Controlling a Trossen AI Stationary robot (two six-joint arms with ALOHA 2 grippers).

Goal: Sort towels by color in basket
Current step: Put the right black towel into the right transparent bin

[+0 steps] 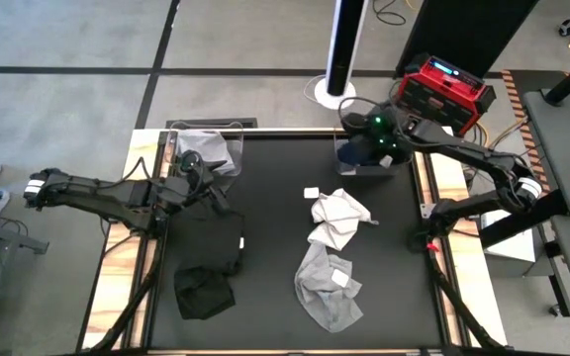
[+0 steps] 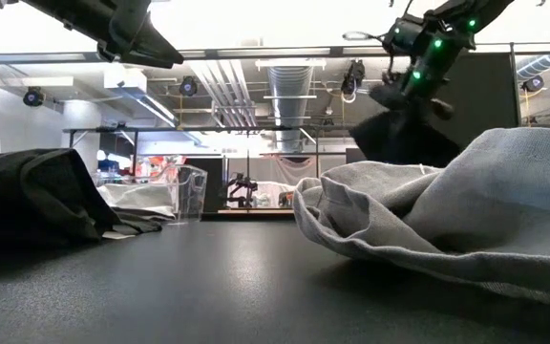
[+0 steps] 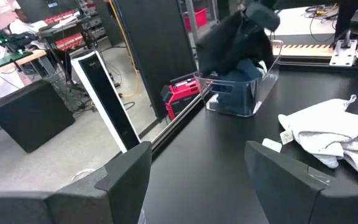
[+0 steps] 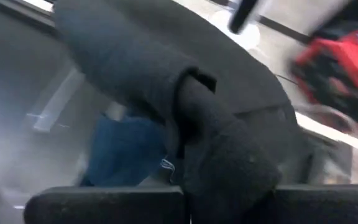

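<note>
Right tool (image 1: 372,141) is clamped shut on a black towel (image 3: 232,37), holding it over the clear bin (image 3: 244,93) at the desk's 1 o'clock corner; a navy towel (image 4: 126,152) lies inside that bin. Left tool (image 1: 198,176) stands open, gripping nothing, at 10 o'clock beside a second clear bin (image 1: 206,146) containing a light grey towel. White and grey towels (image 1: 332,247) lie at desk (image 1: 275,168) centre; black towels (image 1: 211,267) lie at 8 o'clock. Bare desk surface separates the two piles.
</note>
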